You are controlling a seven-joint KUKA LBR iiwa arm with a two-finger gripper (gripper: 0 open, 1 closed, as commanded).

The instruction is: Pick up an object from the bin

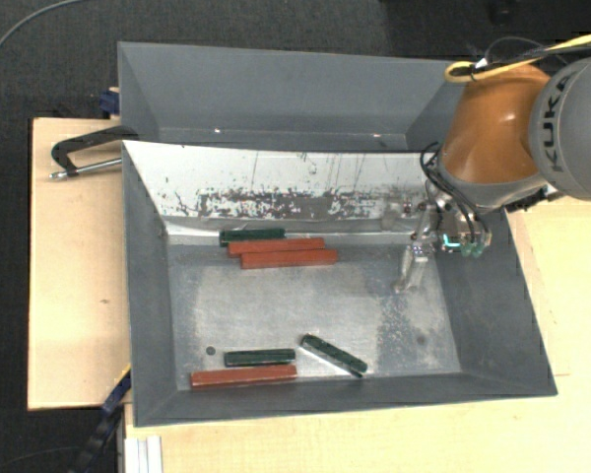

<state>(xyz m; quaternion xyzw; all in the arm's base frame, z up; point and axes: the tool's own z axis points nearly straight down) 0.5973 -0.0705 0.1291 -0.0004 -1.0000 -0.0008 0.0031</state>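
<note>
While the arm reaches in from the right, the pincer (412,267) hangs over bare floor in the right part of the grey bin (492,304).
Apart or together? Can't tell from up here, and nothing is seen in its grip. Above it sits the orange cover (492,131) on the wrist. Nearest thing down front is a tilted dark green stick (333,355) with a pale edge, lying well apart from the pincer toward the near wall. Just left of that lies a second dark green stick (259,359), with a long red bar (243,376) right beside it against the front wall. Over at the back wall there's a dark green bar (251,235), and a red-brown bar (286,254) is touching its front side, also well clear of the pincer.
</note>
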